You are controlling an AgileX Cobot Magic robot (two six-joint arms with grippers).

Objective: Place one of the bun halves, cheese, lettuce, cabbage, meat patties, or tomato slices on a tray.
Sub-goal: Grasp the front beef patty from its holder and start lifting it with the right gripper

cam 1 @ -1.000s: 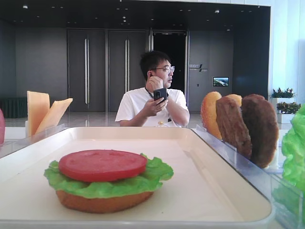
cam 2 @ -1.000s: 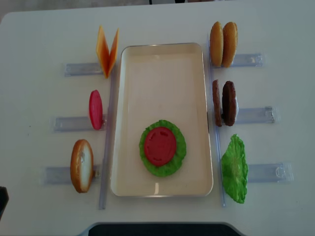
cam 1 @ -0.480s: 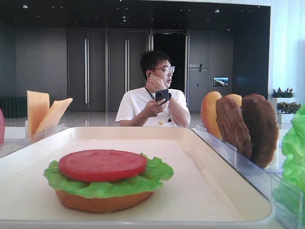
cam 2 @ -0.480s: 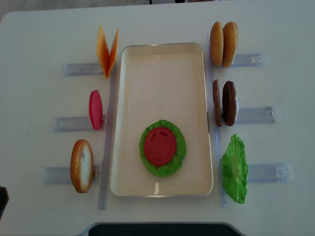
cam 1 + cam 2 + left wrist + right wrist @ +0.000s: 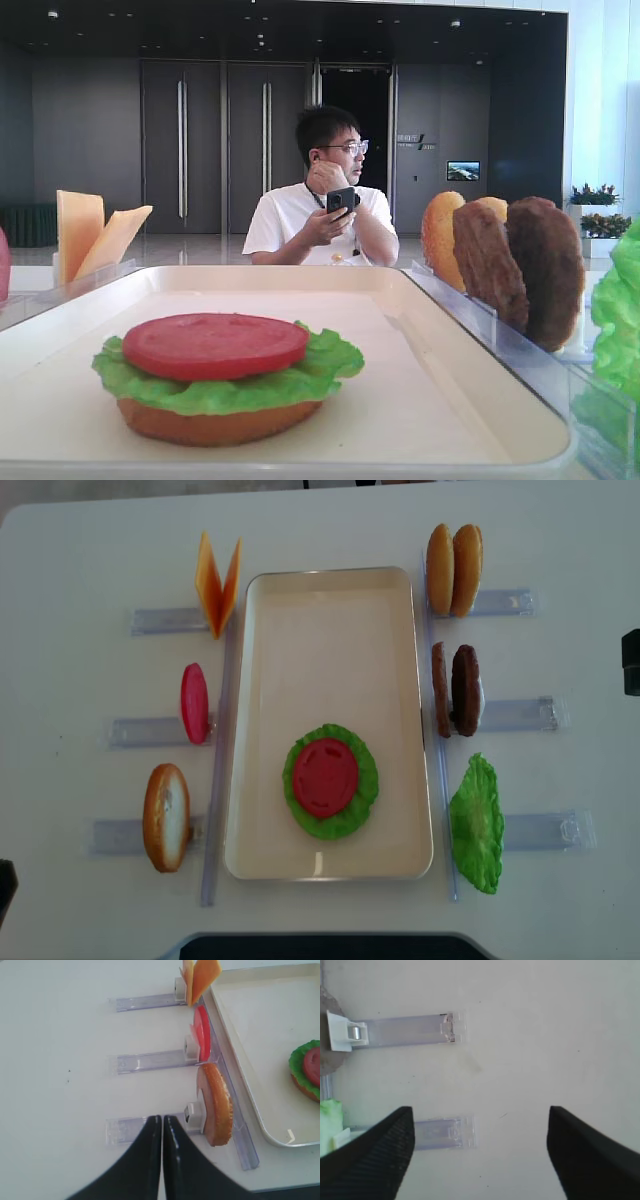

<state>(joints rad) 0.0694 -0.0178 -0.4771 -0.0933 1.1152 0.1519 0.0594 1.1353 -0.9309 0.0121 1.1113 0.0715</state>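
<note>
On the cream tray (image 5: 330, 650) lies a stack: a bun half (image 5: 215, 425), lettuce (image 5: 364, 780) and a tomato slice (image 5: 326, 777) on top. Right of the tray, two bun halves (image 5: 453, 570), two meat patties (image 5: 456, 690) and a lettuce leaf (image 5: 476, 825) stand in racks. To its left are cheese (image 5: 218, 580), a tomato slice (image 5: 194, 702) and a bun half (image 5: 166, 817). My right gripper (image 5: 480, 1152) is open and empty above bare table, outboard of the right racks. My left gripper (image 5: 162, 1118) is shut and empty, just left of the bun half (image 5: 216, 1105).
Clear plastic racks (image 5: 525, 715) hold the pieces on the white table, with long clear strips (image 5: 218, 780) along both tray sides. A dark part of the right arm (image 5: 631, 663) shows at the right edge. A man (image 5: 320, 205) sits behind the table.
A dark part of the right arm has come into the overhead view at its right edge. The food and tray have not moved.
</note>
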